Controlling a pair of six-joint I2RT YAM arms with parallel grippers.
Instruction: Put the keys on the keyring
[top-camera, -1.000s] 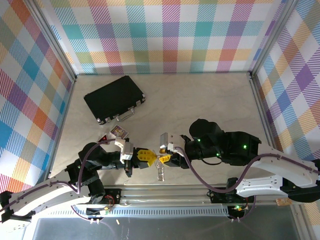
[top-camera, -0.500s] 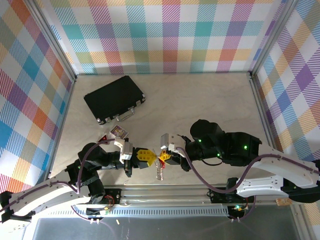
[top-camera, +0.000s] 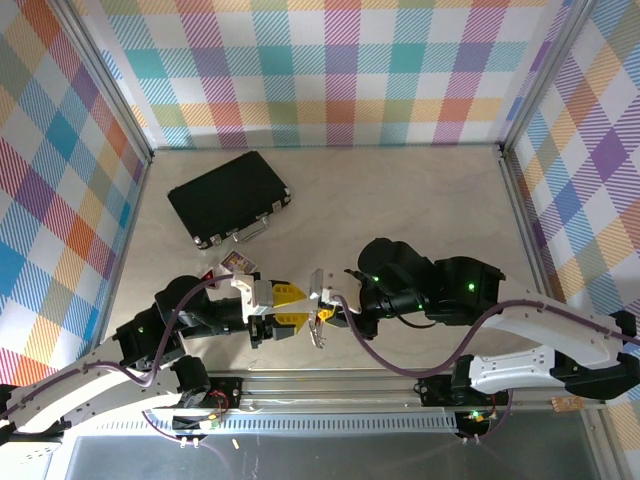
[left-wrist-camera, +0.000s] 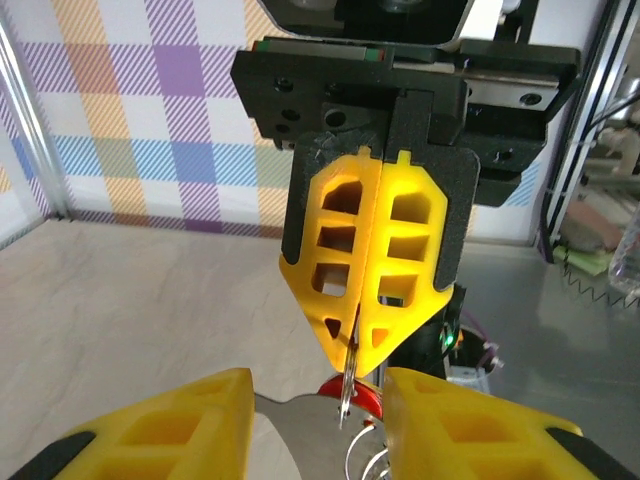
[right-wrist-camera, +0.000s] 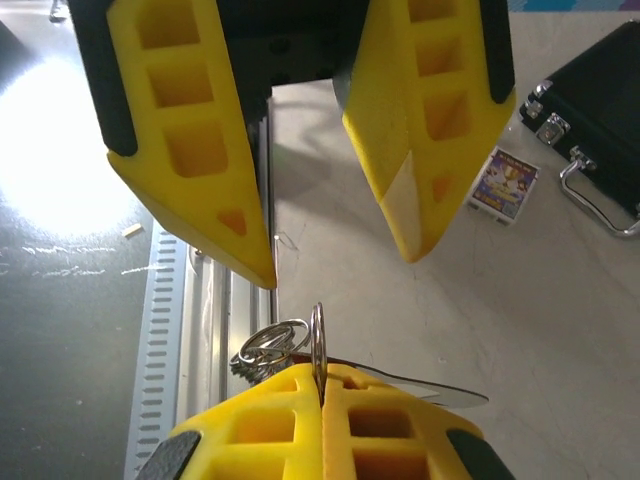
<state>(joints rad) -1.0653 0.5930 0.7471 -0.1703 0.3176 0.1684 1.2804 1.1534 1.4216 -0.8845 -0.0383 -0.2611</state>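
Note:
My right gripper (right-wrist-camera: 322, 375) is shut on the edge of the silvery keyring (right-wrist-camera: 317, 335); more wire loops (right-wrist-camera: 270, 345) bunch to its left. The key's silver blade (right-wrist-camera: 440, 385) sticks out to the right behind the ring. In the left wrist view the red key head (left-wrist-camera: 365, 400) sits just behind the ring (left-wrist-camera: 345, 395), under the shut right gripper (left-wrist-camera: 352, 345). My left gripper (left-wrist-camera: 318, 420) is open, its fingers either side of the blade (left-wrist-camera: 300, 425). Whether the key hangs on the ring I cannot tell. From above, both grippers (top-camera: 290, 308) (top-camera: 322, 310) meet near the front rail.
A black case (top-camera: 228, 197) with a metal handle lies at the back left, also in the right wrist view (right-wrist-camera: 600, 100). A small picture card (top-camera: 237, 263) lies between it and the left arm. The metal rail (top-camera: 330, 385) runs along the near edge.
The left gripper has opened and let go of the key. Both grippers have hardly shifted; the right gripper stays shut on the ring.

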